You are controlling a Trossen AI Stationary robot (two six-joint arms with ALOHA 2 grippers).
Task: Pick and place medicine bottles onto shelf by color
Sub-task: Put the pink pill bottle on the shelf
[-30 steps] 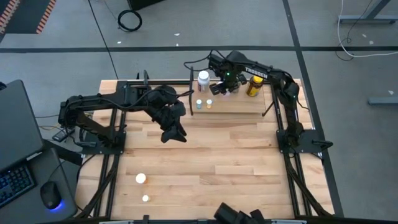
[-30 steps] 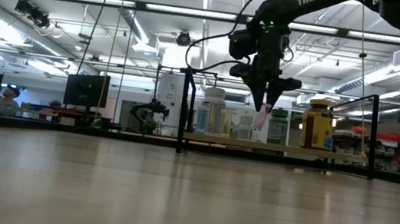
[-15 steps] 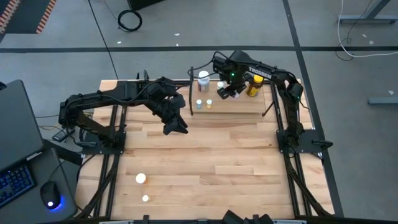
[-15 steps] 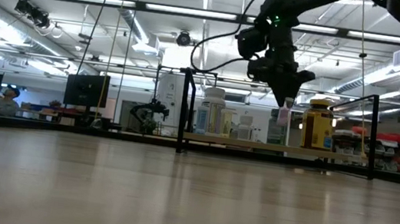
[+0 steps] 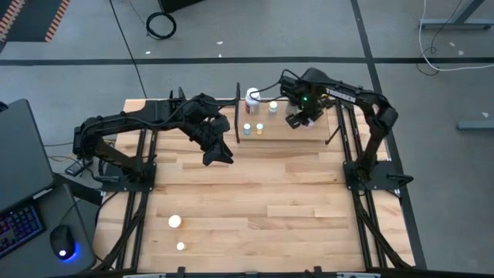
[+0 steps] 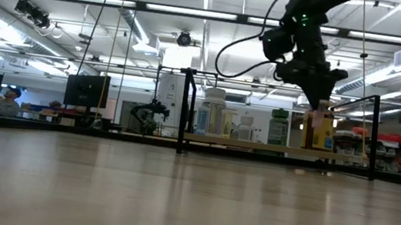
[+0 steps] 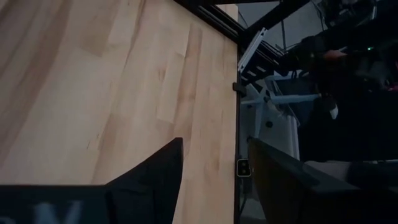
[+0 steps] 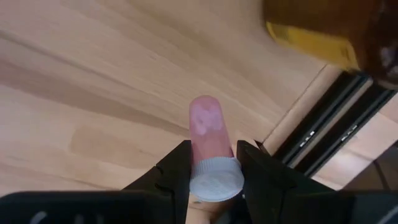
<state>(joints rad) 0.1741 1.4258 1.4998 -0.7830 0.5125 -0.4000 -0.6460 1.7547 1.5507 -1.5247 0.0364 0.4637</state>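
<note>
My right gripper (image 5: 297, 119) hangs over the right part of the shelf (image 5: 282, 134), a light-wood plank between black posts, and is shut on a small pink bottle with a white cap (image 8: 208, 127). The yellow bottle (image 6: 321, 128) stands just behind it on the shelf. A large white bottle (image 5: 252, 99), a white-capped one (image 5: 272, 106) and two tiny ones (image 5: 247, 129) stand on the shelf's left part. A green bottle (image 6: 278, 127) also stands near the shelf's middle. My left gripper (image 5: 218, 154) is open over the table, left of the shelf. My right gripper pinches the pink bottle at its white-capped end (image 8: 214, 177) between its two fingers, one on each side. The fingers slant down from above. The pink body (image 6: 313, 121) sticks out below the fingertips, tilted and clear of the shelf plank.
Two small white-and-orange bottles (image 5: 175, 222) (image 5: 181, 246) stand on the tabletop near its front left. Black posts (image 6: 185, 110) (image 6: 374, 135) frame the shelf's ends. A monitor and keyboard sit off the table's left side.
My right gripper has carried the pink bottle along the shelf toward the table's right edge, from near the large white bottle to just in front of the yellow bottle, staying above the plank and tipping further.
</note>
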